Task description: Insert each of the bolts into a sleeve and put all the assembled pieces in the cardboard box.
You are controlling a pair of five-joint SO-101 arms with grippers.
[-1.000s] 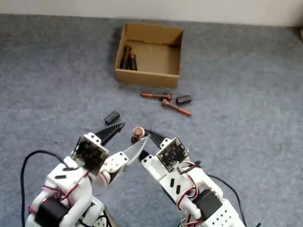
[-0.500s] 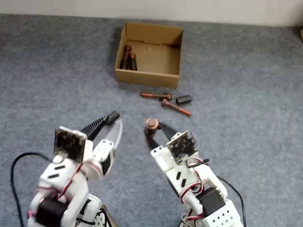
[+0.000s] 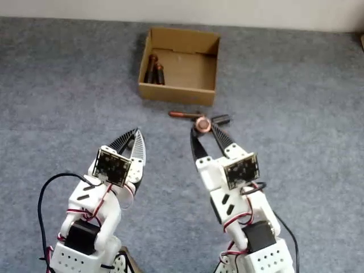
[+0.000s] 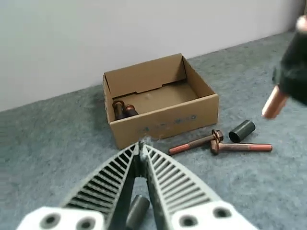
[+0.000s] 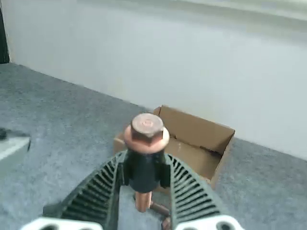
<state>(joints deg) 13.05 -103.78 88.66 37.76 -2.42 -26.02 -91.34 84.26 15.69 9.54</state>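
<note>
My right gripper [image 3: 202, 127] is shut on a bolt-in-sleeve piece [image 5: 144, 143], copper head up, black sleeve between the fingers, held above the carpet just short of the cardboard box [image 3: 176, 94]. Two assembled pieces [image 3: 153, 68] lie in the box's left corner. A loose bolt [image 3: 183, 114] and a black sleeve [image 3: 223, 119] lie on the carpet by the right gripper; the left wrist view shows two loose bolts [image 4: 194, 143] there. My left gripper [image 3: 136, 133] is shut and holds nothing, with another loose sleeve [image 4: 138, 211] on the carpet beneath its fingers.
Grey carpet covers the table, with open room left of the box and to the far right. A pale wall [image 5: 192, 57] stands behind the box. Both arm bases sit at the near edge.
The right gripper has carried the assembled piece away from the left gripper and forward toward the box. The left gripper let go, moved forward and left, and has shut over the loose sleeve's spot.
</note>
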